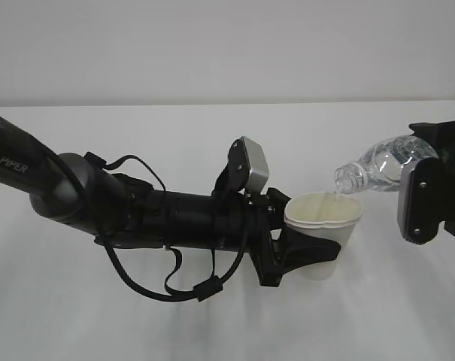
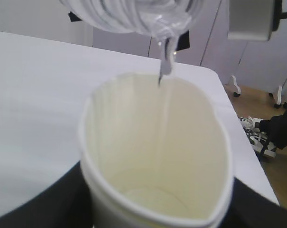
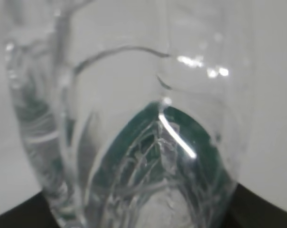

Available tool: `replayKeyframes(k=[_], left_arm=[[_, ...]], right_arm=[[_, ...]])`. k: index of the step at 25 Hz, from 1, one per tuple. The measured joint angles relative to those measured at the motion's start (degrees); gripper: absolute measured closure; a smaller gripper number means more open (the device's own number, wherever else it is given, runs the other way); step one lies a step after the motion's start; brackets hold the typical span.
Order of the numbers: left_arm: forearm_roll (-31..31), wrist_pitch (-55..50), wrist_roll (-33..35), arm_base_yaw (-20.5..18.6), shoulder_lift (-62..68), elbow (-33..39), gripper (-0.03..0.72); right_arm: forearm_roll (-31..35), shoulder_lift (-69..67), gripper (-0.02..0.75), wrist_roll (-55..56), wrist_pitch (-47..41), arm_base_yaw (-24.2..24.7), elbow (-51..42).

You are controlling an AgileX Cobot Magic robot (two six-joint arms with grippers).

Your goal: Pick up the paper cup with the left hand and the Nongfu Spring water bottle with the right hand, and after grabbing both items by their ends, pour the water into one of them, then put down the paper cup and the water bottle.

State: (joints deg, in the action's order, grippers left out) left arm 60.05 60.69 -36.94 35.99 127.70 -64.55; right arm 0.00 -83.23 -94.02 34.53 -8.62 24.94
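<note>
Exterior view: water bottle (image 1: 381, 164) tipped over the paper cup (image 1: 323, 226).
Left gripper (image 1: 306, 252) pinched the squashed cup above the table (image 1: 212, 323); right gripper (image 1: 430, 192) apparently clamped the bottle's base, water (image 2: 165, 64) trickling in.

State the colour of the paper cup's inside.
Pale cream, plain and unpatterned; the paper cup shows it best in the left wrist view.

My left arm (image 1: 137, 207), marked "PIPER", reaches in low from the left edge, extended nearly level. Its wrist carries a silver-grey camera block (image 1: 253, 167). My left gripper (image 1: 306, 252) has its jaws clamped around a load. My right gripper (image 1: 423, 195) enters from the right edge, held higher, jaws gripping its load, wrist tilted down toward the left.
</note>
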Motion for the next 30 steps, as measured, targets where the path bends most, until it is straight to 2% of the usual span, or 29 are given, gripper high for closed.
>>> replayKeyframes(k=[30], left_arm=[[0.00, 0.00, 0.00, 0.00, 0.00, 0.00, 0.265]], right_arm=[[-0.44, 0.00, 0.335, -0.13, 0.21, 0.00, 0.00]])
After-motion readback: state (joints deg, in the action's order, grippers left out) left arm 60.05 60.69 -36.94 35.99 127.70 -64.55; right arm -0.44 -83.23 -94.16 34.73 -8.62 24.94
